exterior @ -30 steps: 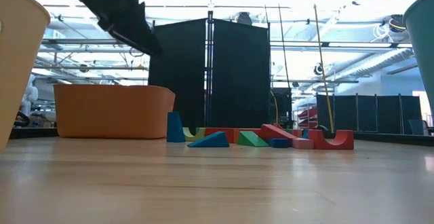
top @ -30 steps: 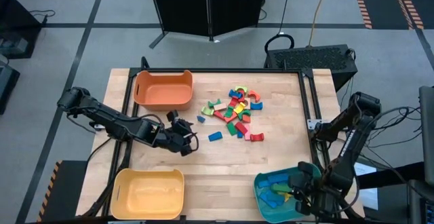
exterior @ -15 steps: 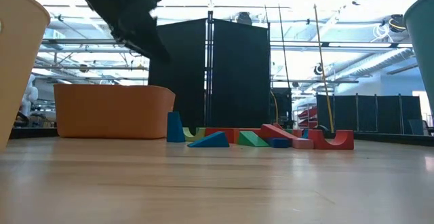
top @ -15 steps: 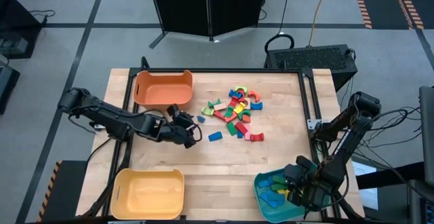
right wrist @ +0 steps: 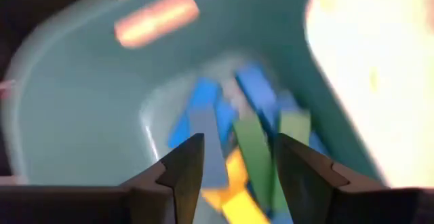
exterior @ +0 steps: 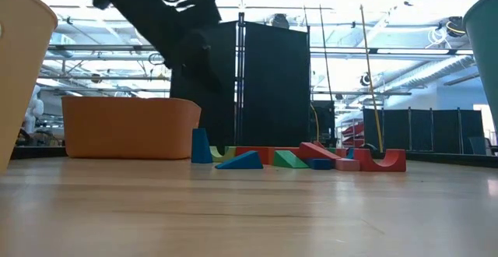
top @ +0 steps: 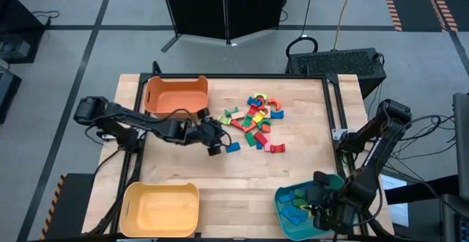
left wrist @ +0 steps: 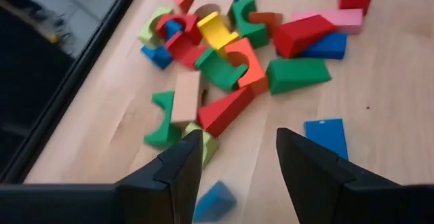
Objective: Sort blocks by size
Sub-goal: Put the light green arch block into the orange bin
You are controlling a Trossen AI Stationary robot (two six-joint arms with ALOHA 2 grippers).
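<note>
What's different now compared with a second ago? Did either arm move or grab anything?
The left tool has slid across the table from near the orange bin toward the pile of blocks; its fingers are open and empty, close to the blue blocks at the pile's near edge. The right tool has shifted only slightly over the teal bin. It has let go of a green block in the teal bin; the pile, the bins and the yellow bin lie as before.

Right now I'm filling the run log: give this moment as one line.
left pincer: open, empty, over table beside block pile | right pincer: open, empty, over teal bin holding blocks | orange bin: no blocks seen
</note>
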